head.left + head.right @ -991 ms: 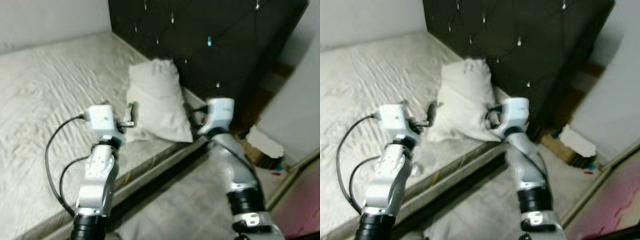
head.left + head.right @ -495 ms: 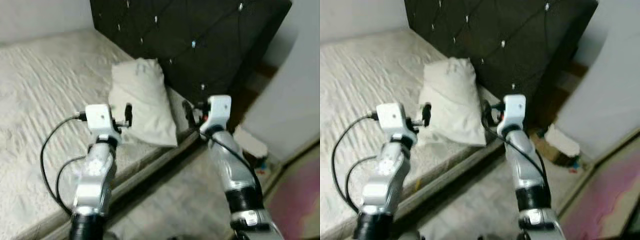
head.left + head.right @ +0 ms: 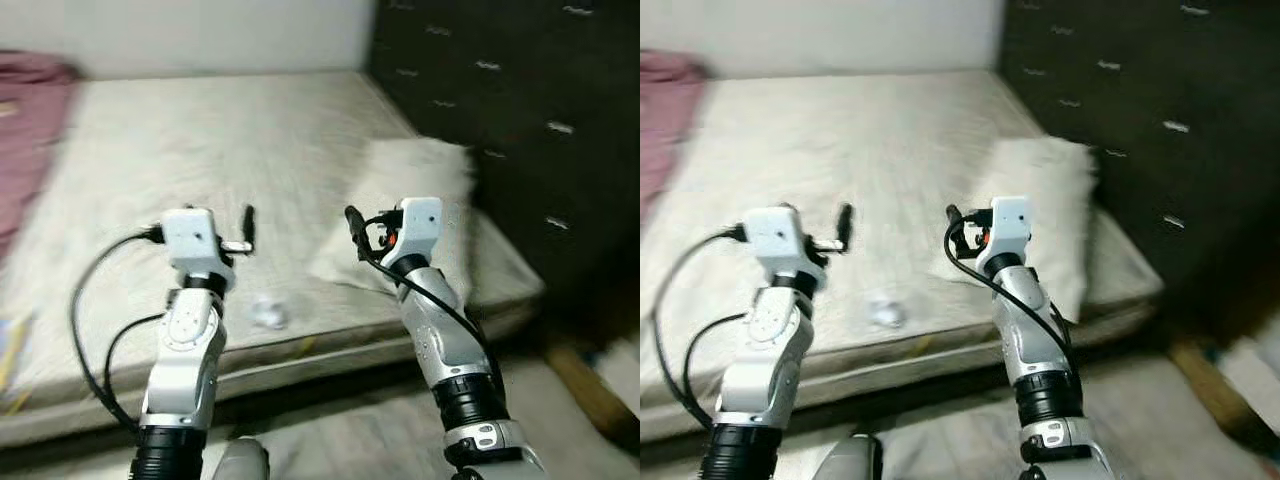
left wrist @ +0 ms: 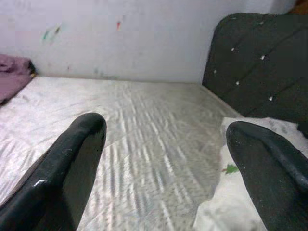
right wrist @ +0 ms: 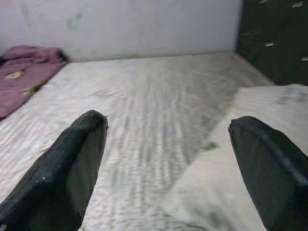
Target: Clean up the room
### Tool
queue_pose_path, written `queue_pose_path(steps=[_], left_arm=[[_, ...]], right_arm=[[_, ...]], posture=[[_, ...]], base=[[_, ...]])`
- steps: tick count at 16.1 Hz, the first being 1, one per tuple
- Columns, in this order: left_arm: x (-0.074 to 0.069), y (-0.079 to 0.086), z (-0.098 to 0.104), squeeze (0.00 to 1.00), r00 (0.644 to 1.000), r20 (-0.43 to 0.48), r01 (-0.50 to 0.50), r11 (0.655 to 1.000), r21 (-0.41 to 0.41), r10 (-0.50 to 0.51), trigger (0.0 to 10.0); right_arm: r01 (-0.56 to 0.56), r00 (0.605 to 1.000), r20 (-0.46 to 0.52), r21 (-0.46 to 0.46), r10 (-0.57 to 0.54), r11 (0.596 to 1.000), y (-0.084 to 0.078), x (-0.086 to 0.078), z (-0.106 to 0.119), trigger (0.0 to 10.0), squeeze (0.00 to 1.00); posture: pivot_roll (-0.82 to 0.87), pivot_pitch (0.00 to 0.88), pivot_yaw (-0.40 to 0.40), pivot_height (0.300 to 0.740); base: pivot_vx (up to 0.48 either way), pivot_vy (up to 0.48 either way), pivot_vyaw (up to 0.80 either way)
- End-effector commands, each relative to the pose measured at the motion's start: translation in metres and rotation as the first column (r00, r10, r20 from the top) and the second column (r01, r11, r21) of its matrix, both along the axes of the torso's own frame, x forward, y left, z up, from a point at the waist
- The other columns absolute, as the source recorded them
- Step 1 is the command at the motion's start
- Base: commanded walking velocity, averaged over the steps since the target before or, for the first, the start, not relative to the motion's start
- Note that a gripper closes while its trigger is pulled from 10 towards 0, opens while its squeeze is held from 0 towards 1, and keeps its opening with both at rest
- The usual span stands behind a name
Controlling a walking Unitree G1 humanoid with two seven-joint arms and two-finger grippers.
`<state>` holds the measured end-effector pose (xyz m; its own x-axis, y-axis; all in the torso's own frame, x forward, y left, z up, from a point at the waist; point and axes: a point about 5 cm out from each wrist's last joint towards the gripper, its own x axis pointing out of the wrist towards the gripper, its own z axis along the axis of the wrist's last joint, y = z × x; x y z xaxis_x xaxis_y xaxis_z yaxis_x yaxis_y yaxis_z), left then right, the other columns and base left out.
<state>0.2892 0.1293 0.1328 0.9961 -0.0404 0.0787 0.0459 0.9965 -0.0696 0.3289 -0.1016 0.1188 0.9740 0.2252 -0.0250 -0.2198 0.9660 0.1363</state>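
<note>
1. A white pillow (image 3: 420, 215) lies on the bed (image 3: 200, 150) at the corner nearest the dark tufted headboard (image 3: 520, 110); its long axis runs from the bed's front edge back toward the far wall, along the headboard side, and it lies fairly flat with its near end close to the front edge
2. A small pale crumpled thing (image 3: 268, 314) sits on the mattress just inside the front edge, between the two arms; the blur hides what it is
3. A purple-pink cloth (image 3: 30, 130) is heaped at the bed's far left corner, against the wall
4. The left claw (image 4: 163, 168) is held up over the front part of the bed, its two black fingers (image 4: 72, 163) spread wide apart with nothing between them, pointing across the mattress toward the far wall
5. The right claw (image 5: 168, 168) is held up just beside the pillow's near end, fingers (image 5: 72, 163) likewise wide apart and holding nothing, pointing the same way
6. Against half a second ago the whole view has swung to the left: the headboard, then across the top of the picture, now stands at the right, and the purple cloth has come into sight. That is the camera turning; the pillow sits at the same corner of the bed, though it was propped more upright against the headboard and now looks flatter. Both arms stay raised in much the same pose
7. No writing or labels can be read; a small green mark (image 4: 230, 169) shows on the pillow
</note>
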Motion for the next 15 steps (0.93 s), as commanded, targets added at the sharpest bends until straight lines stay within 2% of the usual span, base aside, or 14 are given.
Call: queue_pose_path(steps=[1,5,6,7,9,10,11,13,14,15], left_arm=[[0.001,-0.004,0.001,0.0,1.0,-0.001,0.027,1.0,0.006,-0.027,10.0],[0.002,-0.001,0.003,0.0,1.0,0.023,0.015,1.0,0.012,-0.016,10.0],[0.001,0.002,0.003,0.0,0.999,0.043,-0.018,0.999,0.037,0.016,10.0],[-0.001,0.004,0.001,0.0,0.999,0.035,-0.023,0.999,0.033,0.022,10.0],[-0.003,0.014,-0.004,0.0,0.994,0.009,-0.113,0.991,0.071,0.113,10.0],[-0.003,0.016,-0.006,0.0,0.992,-0.002,-0.122,0.989,0.084,0.122,10.0],[-0.004,0.012,-0.008,0.0,0.996,-0.008,-0.088,0.996,0.012,0.088,10.0],[-0.004,0.011,-0.008,0.0,0.996,-0.004,-0.084,0.996,0.02,0.084,10.0],[-0.003,0.008,-0.006,0.0,0.999,0.029,-0.021,0.999,-0.039,0.022,10.0],[-0.003,0.008,-0.006,0.0,0.999,0.025,-0.027,0.999,-0.031,0.028,10.0]], right_arm=[[0.012,1.0,0.02,0.013,-0.012,1.0,-0.001,0.004,0.007,10.0,0.0],[0.022,0.999,0.027,0.011,-0.022,1.0,-0.004,0.007,0.009,10.0,0.0],[0.022,0.999,0.03,0.004,-0.022,1.0,-0.005,0.007,0.009,10.0,0.0],[0.019,0.999,0.03,-0.005,-0.019,1.0,-0.005,0.007,0.009,10.0,0.0],[0.019,1.0,0.02,-0.012,-0.019,1.0,-0.003,0.005,0.006,10.0,0.0],[0.021,1.0,0.017,-0.012,-0.021,1.0,-0.003,0.005,0.005,10.0,0.0],[0.024,1.0,0.015,-0.015,-0.024,1.0,-0.003,0.005,0.005,10.0,0.0],[0.027,1.0,0.015,-0.015,-0.027,1.0,-0.003,0.005,0.005,10.0,0.0],[0.041,0.999,0.018,0.0,-0.041,0.999,-0.005,0.007,0.006,10.0,0.0],[0.049,0.999,0.017,0.015,-0.049,0.999,-0.006,0.008,0.007,10.0,0.0]], posture=[[0.13,0.0,-0.035,0.74],[0.13,0.0,-0.037,0.74],[0.13,0.0,-0.04,0.74],[0.13,0.0,-0.042,0.74],[0.13,0.0,-0.046,0.74],[0.13,0.0,-0.047,0.74],[0.13,0.0,-0.047,0.74],[0.13,0.0,-0.047,0.74],[0.13,0.0,-0.047,0.74],[0.13,0.0,-0.047,0.74]], base=[[0.0,0.0,0.8],[0.0,0.0,0.63],[0.0,0.0,0.41],[0.0,0.0,0.8],[0.0,0.0,0.8],[0.0,0.0,0.8],[0.0,0.0,0.8],[0.0,0.0,0.8],[0.0,0.0,0.41],[0.0,0.0,0.41]])
